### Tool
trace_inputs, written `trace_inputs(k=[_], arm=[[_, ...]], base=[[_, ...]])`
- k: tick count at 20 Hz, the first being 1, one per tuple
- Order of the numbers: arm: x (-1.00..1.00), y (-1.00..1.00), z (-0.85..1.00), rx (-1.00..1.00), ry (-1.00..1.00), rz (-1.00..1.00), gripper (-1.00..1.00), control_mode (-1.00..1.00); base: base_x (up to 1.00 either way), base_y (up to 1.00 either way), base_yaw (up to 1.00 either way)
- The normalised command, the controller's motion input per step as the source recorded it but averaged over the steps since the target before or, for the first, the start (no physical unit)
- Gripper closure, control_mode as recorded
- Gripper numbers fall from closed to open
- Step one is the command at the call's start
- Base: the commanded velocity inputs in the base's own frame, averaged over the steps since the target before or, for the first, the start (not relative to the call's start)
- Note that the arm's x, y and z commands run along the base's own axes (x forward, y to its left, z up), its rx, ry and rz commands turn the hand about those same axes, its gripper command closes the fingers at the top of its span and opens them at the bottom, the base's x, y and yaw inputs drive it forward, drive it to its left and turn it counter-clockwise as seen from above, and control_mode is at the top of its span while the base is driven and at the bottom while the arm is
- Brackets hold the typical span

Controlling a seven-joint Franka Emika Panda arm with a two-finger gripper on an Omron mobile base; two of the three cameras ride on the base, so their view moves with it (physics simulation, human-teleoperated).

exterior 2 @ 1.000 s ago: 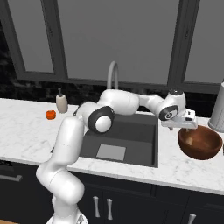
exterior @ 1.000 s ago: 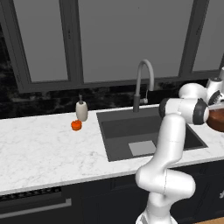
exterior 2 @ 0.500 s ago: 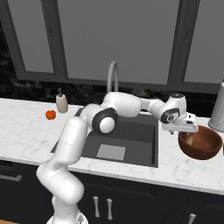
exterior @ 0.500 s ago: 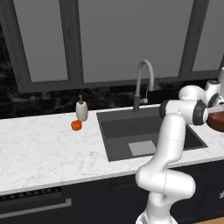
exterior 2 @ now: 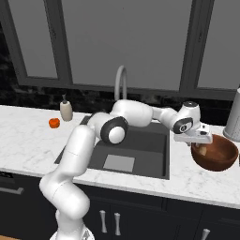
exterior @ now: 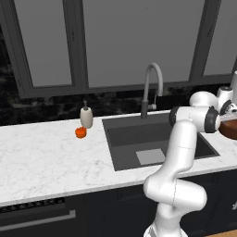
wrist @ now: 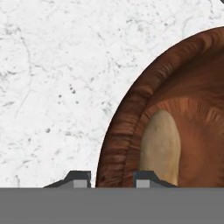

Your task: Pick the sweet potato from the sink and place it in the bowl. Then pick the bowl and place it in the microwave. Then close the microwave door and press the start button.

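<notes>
The reddish-brown bowl (exterior 2: 216,155) stands on the white marble counter to the right of the sink (exterior 2: 140,140). The bowl (exterior: 230,130) also shows at the right edge of the left base view. My gripper (exterior 2: 200,142) is down over the bowl's left rim. In the hand view my gripper (wrist: 113,179) straddles the bowl's (wrist: 127,131) rim, one fingertip (wrist: 80,179) outside and one inside, the jaws drawn in against the wall. The sweet potato (wrist: 161,146) lies inside the bowl, pale tan and elongated. The microwave and its door are out of view.
A gooseneck faucet (exterior: 152,88) rises behind the sink (exterior: 134,134). A soap dispenser (exterior: 86,117) and a small round orange thing (exterior: 80,133) stand on the counter to the sink's left. A grey metal canister (exterior 2: 233,115) stands just behind the bowl. Dark windows line the back wall.
The hand has come down from just above the bowl onto its left rim, and the jaws have drawn in from wide open onto the rim. The bowl has not moved.
</notes>
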Motion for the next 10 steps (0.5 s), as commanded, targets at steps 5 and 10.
trace_inputs(k=[5, 10], arm=[[0.0, 0.0, 0.0, 0.0, 0.01, 0.0, 1.0, -1.0], [-0.15, 0.06, 0.02, 0.0, 0.0, 0.0, 1.0, -1.0]], base=[[0.0, 0.0, 0.0], [0.0, 0.0, 0.0]])
